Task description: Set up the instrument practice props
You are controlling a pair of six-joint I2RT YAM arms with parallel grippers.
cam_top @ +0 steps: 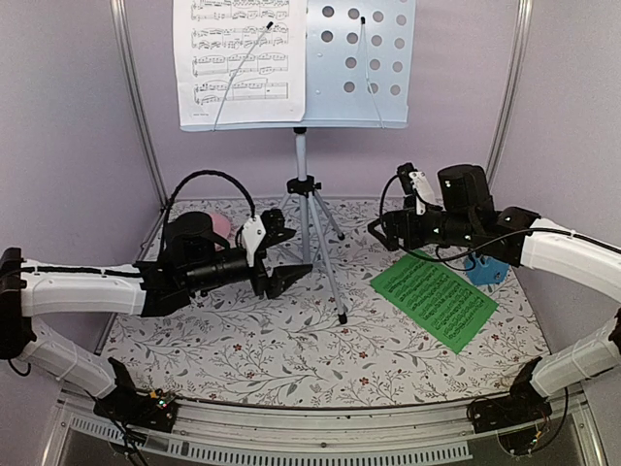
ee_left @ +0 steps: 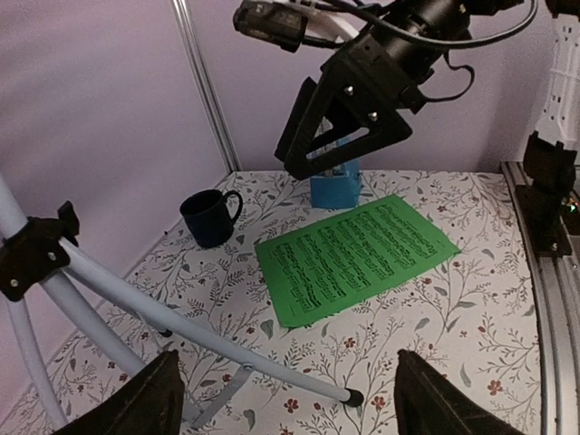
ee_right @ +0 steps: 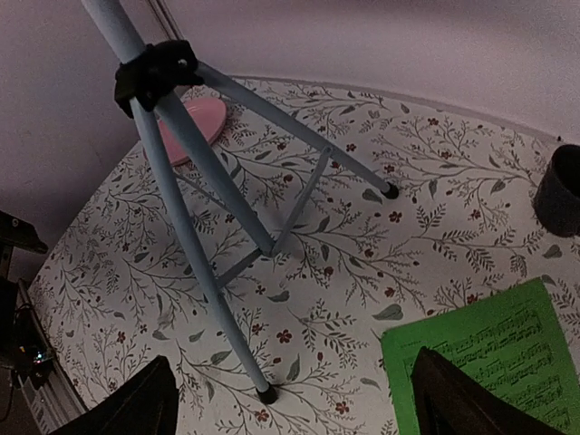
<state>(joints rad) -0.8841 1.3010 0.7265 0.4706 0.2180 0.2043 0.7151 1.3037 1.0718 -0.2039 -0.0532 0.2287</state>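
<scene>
The pale perforated music stand [cam_top: 359, 58] stands at the back on its silver tripod [cam_top: 309, 209]. A white sheet-music page [cam_top: 238, 58] rests on the left half of its desk. A green page [cam_top: 434, 299] lies flat on the table at the right and also shows in the left wrist view [ee_left: 353, 256]. The blue metronome [cam_top: 485, 269] sits behind it, partly hidden by my right arm. My left gripper [cam_top: 296, 277] is open and empty just left of the tripod's front leg [ee_left: 181, 326]. My right gripper [cam_top: 378, 233] is open and empty above the green page's far corner [ee_right: 489, 362].
A pink plate [cam_top: 221, 226] lies at the back left behind my left arm and shows in the right wrist view [ee_right: 192, 127]. A dark blue mug [ee_left: 210, 216] stands near the back wall beside the metronome [ee_left: 335, 186]. Frame posts stand at both back corners.
</scene>
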